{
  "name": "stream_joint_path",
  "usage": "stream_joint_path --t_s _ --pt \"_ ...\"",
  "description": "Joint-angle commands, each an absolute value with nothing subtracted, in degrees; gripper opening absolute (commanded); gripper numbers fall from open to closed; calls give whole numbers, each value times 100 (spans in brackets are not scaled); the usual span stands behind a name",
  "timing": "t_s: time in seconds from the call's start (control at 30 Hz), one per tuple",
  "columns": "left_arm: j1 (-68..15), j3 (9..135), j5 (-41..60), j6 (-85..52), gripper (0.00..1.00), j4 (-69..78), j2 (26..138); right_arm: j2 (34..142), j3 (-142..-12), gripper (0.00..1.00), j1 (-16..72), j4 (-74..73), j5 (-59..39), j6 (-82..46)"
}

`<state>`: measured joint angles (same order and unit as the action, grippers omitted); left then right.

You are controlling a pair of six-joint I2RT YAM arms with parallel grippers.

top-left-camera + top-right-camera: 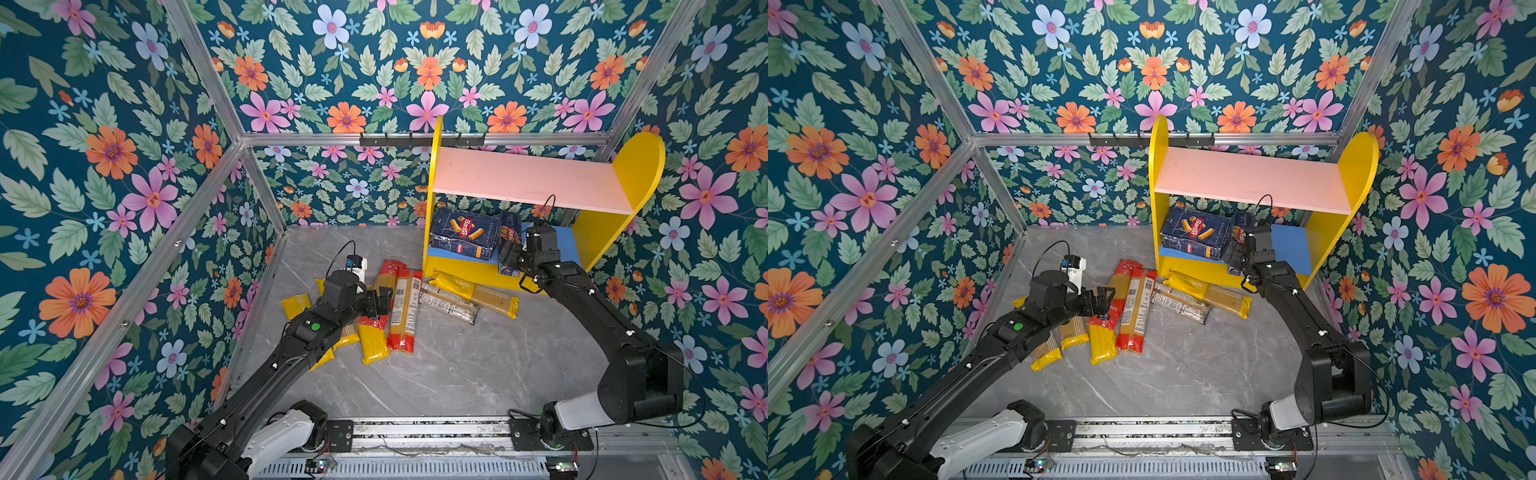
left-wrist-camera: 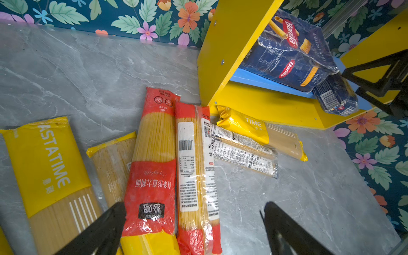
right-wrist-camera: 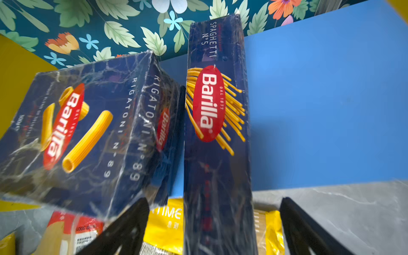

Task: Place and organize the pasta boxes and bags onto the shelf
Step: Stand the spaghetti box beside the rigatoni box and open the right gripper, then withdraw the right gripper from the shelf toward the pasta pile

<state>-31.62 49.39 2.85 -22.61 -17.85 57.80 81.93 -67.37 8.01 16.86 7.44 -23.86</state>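
On the left, the left claw [image 1: 380,300] hangs spread wide and empty over the bags [image 2: 48,163]. Its jaws straddle the two red-ended bags [image 2: 154,154], probably lined up to pick across their narrow width. The bags lie heaped on the grey surface [image 1: 478,365], none of them shelved. The left arm [image 1: 291,349] hides parts of the yellow-ended ones, so their count is unsure.

Further right stands the shelf [image 1: 636,166], its pink upper board [image 1: 1246,176] bare. On the blue lower board [image 3: 320,99] the wide box [image 1: 463,232] sits askew beside the narrow box [image 3: 217,106], whose near end juts past the board's edge.

The right claw [image 1: 509,257] is open and grips nothing, with jaws clear either side of that narrow box. In both top views it covers the box's middle. Whether the boxes touch I cannot tell.
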Motion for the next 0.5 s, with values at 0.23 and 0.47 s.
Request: stream_joint_path --t_s 0.23,0.47 --pt "-3155 4512 343 -2455 100 -1893 5093 6164 -5235 94 1063 2597 266 -2895" --pt "-3161 4007 439 -2715 100 -1886 4620 4514 -4368 95 2517 3505 650 -3619"
